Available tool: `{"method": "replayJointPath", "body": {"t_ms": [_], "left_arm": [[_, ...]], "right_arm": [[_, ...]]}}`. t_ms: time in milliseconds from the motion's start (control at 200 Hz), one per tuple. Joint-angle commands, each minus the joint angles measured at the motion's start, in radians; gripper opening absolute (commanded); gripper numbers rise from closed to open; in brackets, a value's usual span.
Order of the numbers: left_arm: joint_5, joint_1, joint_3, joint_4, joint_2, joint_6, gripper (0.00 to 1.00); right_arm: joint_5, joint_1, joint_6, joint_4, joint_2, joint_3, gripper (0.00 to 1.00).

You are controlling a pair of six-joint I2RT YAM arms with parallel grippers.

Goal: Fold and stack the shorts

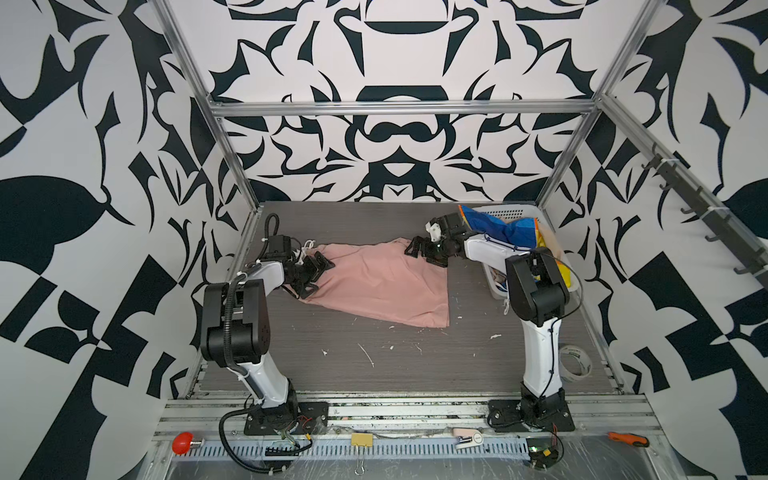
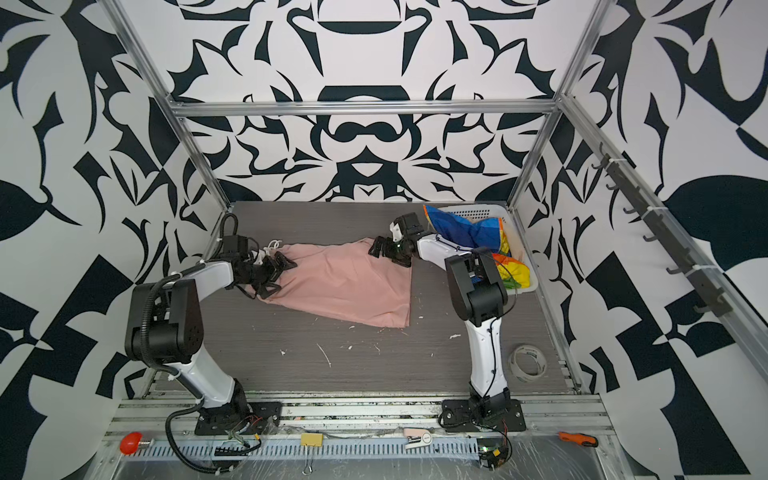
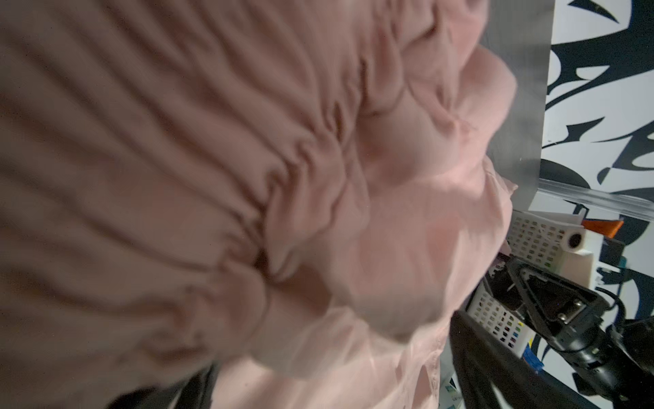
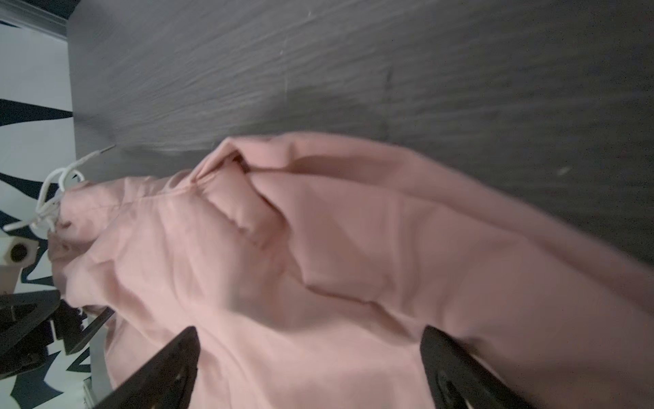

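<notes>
The large salmon-pink cloth shorts (image 1: 374, 282) lie spread across the middle of the grey wood-grain counter (image 1: 374, 365). The gathered waist and white drawstring (image 1: 308, 245) are at the left, and the leg hems run out to the right. The rainbow-striped shorts (image 1: 498, 230) sit heaped in the white perforated plastic basket (image 1: 536, 216) at the far right. I cannot pick out a third pair with any certainty.

The left fingers (image 1: 322, 262) stand spread wide over the waistband, holding nothing. The right fingers (image 4: 170, 364) are likewise parted above the far right corner of the pink cloth, and nothing is pinched between them.

The step in hand looks like flattening this pair before its first fold. The near right corner lies fairly flat, but the far edge is rumpled, with a tuck showing in the right wrist view.

To do it well, each side should come down low and take both layers of cloth, the left on the waist elastic and the right on the hem corner. A gentle pull apart should then draw the wrinkles out. The left side should keep clear of the loose drawstring, which could snag. The right arm should stay off the basket just behind it.
</notes>
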Motion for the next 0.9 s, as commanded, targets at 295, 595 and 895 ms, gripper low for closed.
{"method": "replayJointPath", "body": {"t_ms": [295, 595, 895], "left_arm": [[-0.059, 0.049, 0.175, -0.193, -0.117, 0.132, 0.99], [-0.373, 0.096, 0.35, -0.454, 0.011, 0.366, 0.99], [-0.288, 0.086, 0.435, -0.456, 0.159, 0.401, 0.99]], "right_arm": [[0.041, -0.049, -0.114, -0.174, -0.043, 0.137, 0.99], [0.025, 0.018, -0.112, -0.12, -0.262, -0.096, 0.99], [-0.006, 0.027, -0.117, -0.054, -0.348, -0.315, 1.0]]}}
